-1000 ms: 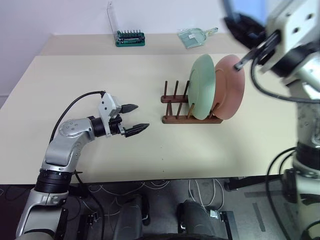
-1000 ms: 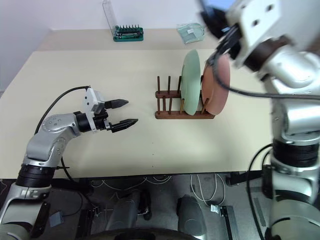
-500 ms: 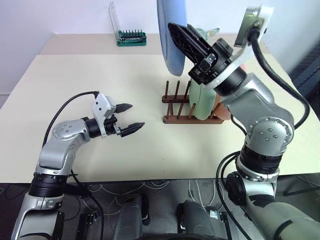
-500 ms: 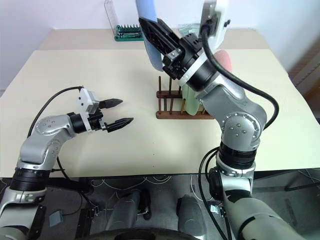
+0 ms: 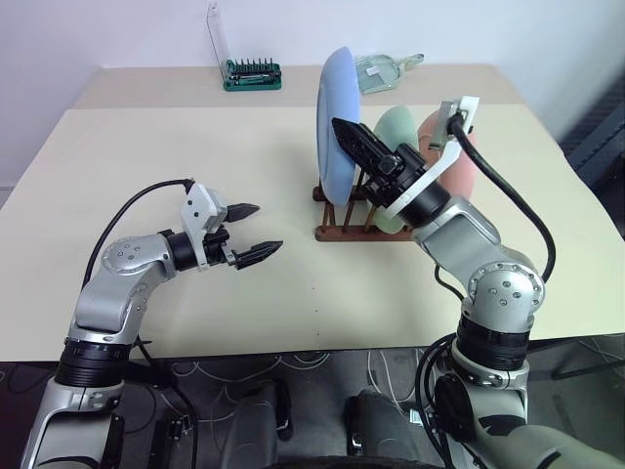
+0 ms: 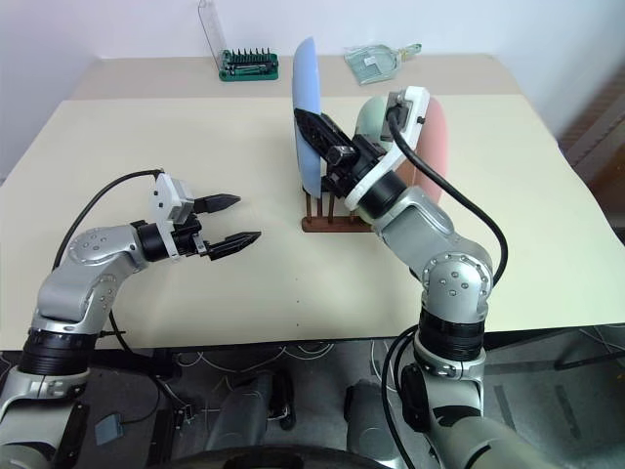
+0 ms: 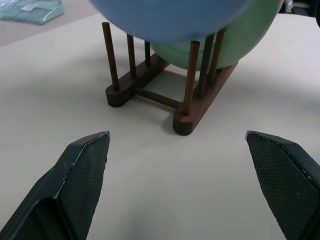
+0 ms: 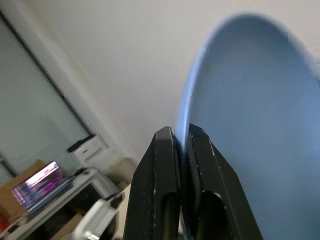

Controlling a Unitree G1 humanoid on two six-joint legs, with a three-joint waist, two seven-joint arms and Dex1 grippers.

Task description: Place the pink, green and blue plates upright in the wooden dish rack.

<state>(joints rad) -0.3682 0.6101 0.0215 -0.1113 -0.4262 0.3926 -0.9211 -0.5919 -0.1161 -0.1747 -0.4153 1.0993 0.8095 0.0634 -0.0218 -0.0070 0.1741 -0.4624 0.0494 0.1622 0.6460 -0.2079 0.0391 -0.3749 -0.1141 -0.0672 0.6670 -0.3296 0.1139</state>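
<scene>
Sky-blue and matte, the round plastic plate (image 5: 335, 122) stands upright on edge, pinched at its rim by the right gripper (image 5: 349, 137), whose jaws are closed on it, over the left-end pegs of the small dark brown wooden dish rack (image 5: 344, 232) on the beige worktop (image 5: 195, 147). The mint green plate (image 5: 398, 127) and salmon pink plate (image 5: 467, 171) already stand in the rack to its right. The left gripper (image 5: 252, 233) hovers well apart, jaws wide.
</scene>
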